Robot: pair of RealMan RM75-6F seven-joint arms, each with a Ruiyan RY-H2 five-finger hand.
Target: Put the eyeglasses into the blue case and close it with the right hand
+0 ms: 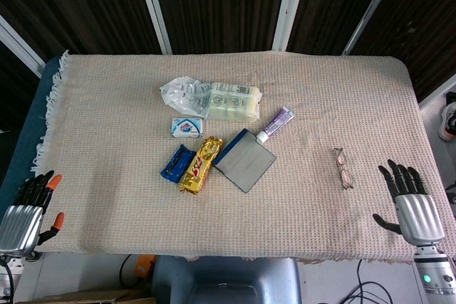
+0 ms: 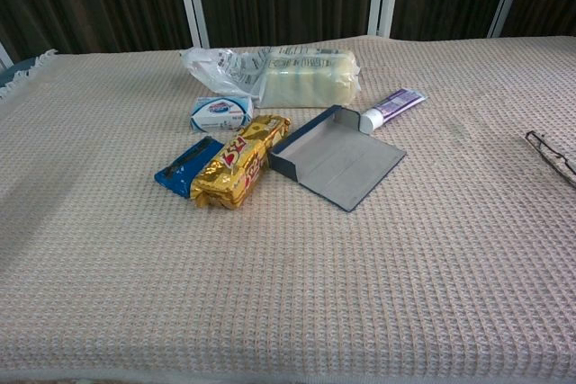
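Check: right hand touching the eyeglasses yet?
Apart. The head view shows the right hand open near the table's edge, with a strip of bare cloth between its fingers and the eyeglasses. The chest view shows only the eyeglasses.

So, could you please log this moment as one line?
glasses: on cloth, untouched | case: open, empty | right hand: open, beside glasses | left hand: open, idle

The left robot hand [image 1: 27,211] has a ribbed silver back, black fingers and orange tips; the right robot hand [image 1: 413,204] is silver with all-black fingers and a green-lit wrist
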